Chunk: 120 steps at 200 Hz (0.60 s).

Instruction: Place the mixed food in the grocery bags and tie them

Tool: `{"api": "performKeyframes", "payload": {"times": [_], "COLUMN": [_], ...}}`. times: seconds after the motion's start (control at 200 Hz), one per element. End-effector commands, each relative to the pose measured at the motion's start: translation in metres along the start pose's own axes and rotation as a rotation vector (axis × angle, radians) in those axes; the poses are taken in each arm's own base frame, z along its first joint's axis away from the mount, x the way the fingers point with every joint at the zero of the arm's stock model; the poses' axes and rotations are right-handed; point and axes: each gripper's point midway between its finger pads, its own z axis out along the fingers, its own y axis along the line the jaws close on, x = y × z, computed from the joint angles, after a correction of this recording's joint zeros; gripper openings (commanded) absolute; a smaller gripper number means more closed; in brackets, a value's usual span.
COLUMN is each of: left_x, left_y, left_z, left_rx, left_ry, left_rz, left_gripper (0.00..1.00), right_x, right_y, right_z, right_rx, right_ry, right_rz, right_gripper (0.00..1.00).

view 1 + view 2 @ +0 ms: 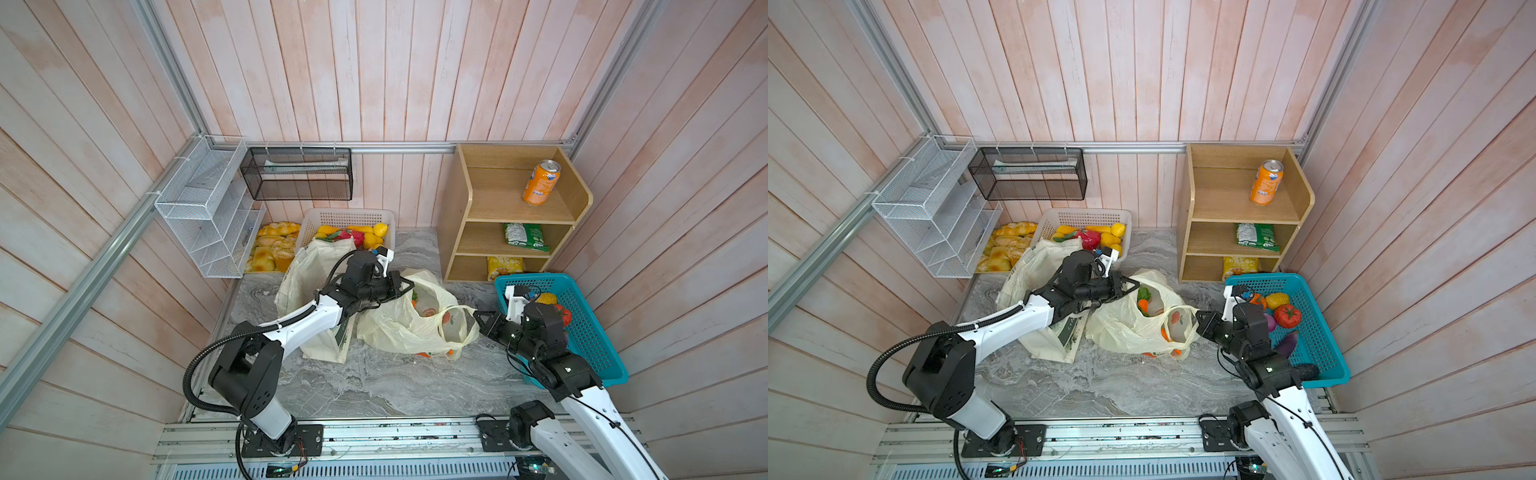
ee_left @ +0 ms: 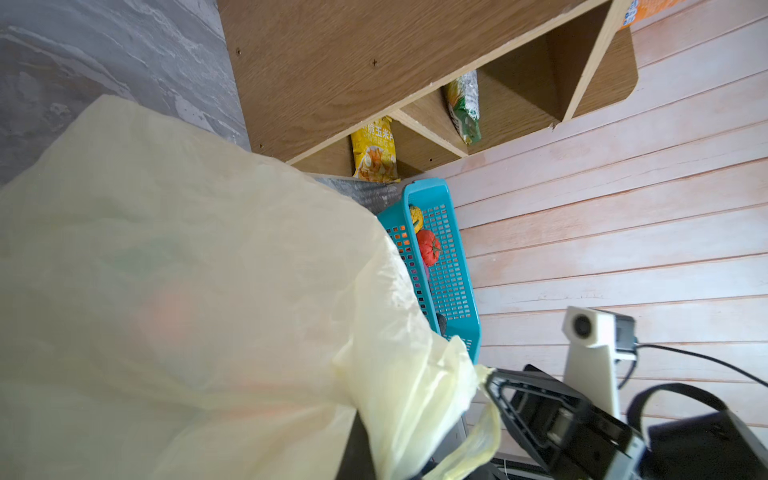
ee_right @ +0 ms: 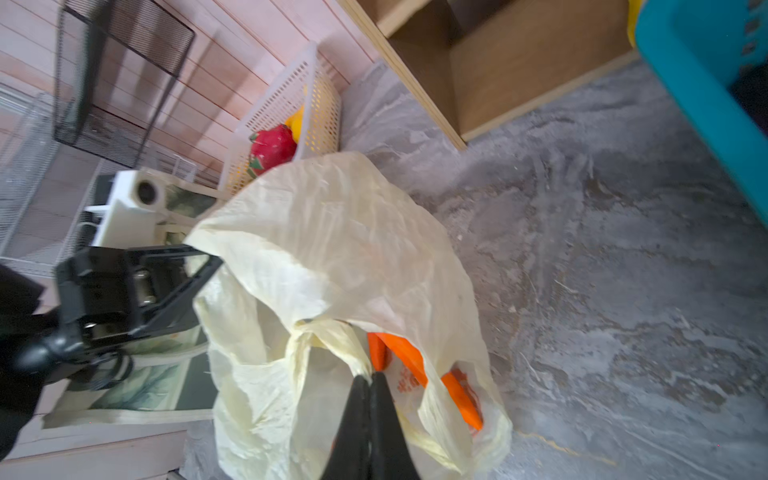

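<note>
The thin pale-yellow plastic grocery bag [image 1: 399, 328] [image 1: 1121, 328] lies slumped mid-table, its mouth open. Orange toy carrots [image 1: 1143, 306] [image 3: 401, 353] with green tops lie inside it. The cream cloth tote [image 1: 303, 270] [image 1: 1034, 270] stands to its left, partly under my left arm. My left gripper [image 1: 410, 285] [image 1: 1136, 286] [image 3: 218, 258] is shut on the bag's far rim; in the left wrist view the bag [image 2: 208, 291] hides its jaws. My right gripper [image 1: 478, 319] [image 1: 1200, 321] [image 3: 371, 376] is shut on a loop handle [image 3: 332, 340] on the bag's right side.
A wooden shelf [image 1: 457, 208] at the back right holds an orange can [image 1: 541, 183], a green packet [image 1: 525, 237] and a yellow packet [image 1: 503, 266]. A teal basket [image 1: 536, 277] of toy vegetables sits behind my right arm. A white basket [image 1: 349, 212], bread [image 1: 272, 245] and wire racks [image 1: 203, 208] line the back left.
</note>
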Motion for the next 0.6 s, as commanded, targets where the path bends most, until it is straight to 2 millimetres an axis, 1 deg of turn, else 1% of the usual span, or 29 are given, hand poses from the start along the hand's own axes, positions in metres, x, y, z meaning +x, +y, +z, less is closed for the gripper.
{"api": "performKeyframes", "payload": {"times": [0.0,0.05,0.085,0.125,0.185,0.24,0.28,0.425,0.505,0.595], "left_x": [-0.02,-0.03,-0.036,-0.043,-0.052,-0.06,-0.064,-0.073,-0.074,-0.069], "left_y": [-0.007,-0.01,-0.014,-0.018,-0.028,-0.036,-0.043,-0.072,-0.09,-0.107], "left_z": [-0.003,-0.007,-0.01,-0.014,-0.022,-0.03,-0.036,-0.059,-0.07,-0.079], "left_rx": [0.001,-0.001,-0.002,0.001,0.009,0.016,0.023,0.067,0.115,0.176], "left_ry": [-0.012,-0.026,-0.036,-0.046,-0.064,-0.08,-0.093,-0.15,-0.18,-0.203], "left_rz": [0.064,0.084,0.098,0.114,0.145,0.174,0.194,0.265,0.295,0.324], "left_gripper": [0.32,0.49,0.58,0.65,0.72,0.8,0.83,0.86,0.87,0.88], "right_x": [-0.025,-0.038,-0.045,-0.055,-0.068,-0.078,-0.085,-0.102,-0.107,-0.104], "right_y": [0.043,0.06,0.071,0.084,0.103,0.119,0.131,0.162,0.173,0.18], "right_z": [-0.017,-0.024,-0.029,-0.034,-0.042,-0.047,-0.051,-0.058,-0.057,-0.051], "right_rx": [-0.115,-0.153,-0.177,-0.204,-0.247,-0.29,-0.318,-0.399,-0.418,-0.42], "right_ry": [-0.039,-0.058,-0.072,-0.089,-0.111,-0.124,-0.135,-0.169,-0.18,-0.18], "right_rz": [-0.058,-0.072,-0.08,-0.09,-0.101,-0.117,-0.125,-0.133,-0.137,-0.144], "right_gripper": [0.0,0.0,0.0,0.0,0.0,0.0,0.0,0.0,0.0,0.0]}}
